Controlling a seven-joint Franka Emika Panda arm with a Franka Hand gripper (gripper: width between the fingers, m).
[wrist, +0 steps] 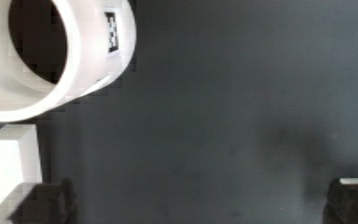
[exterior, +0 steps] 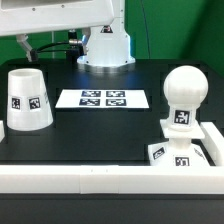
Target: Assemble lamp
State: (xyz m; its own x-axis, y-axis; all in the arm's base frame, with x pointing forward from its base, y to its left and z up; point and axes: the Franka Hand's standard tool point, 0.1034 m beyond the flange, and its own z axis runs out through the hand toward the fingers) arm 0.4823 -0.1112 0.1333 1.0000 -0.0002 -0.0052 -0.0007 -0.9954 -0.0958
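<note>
The tapered white shade [exterior: 28, 100] stands wide end down on the black table at the exterior view's left. In the wrist view its round open rim [wrist: 51, 85] shows from above, off to one side of the fingers. The round-headed bulb stem [exterior: 185, 93] stands upright on the flat square base [exterior: 162, 153] at the exterior view's right, by the front rail. My gripper [wrist: 197, 205] is open and empty, with dark fingertips [wrist: 43, 205] wide apart over bare black table. The gripper itself is at the top left of the exterior view.
The marker board [exterior: 102, 99] lies flat mid-table. A white rail [exterior: 80, 178] runs along the front edge and up the right side. The arm's white pedestal [exterior: 105, 45] stands at the back. A white strip [wrist: 7, 165] shows beside one finger.
</note>
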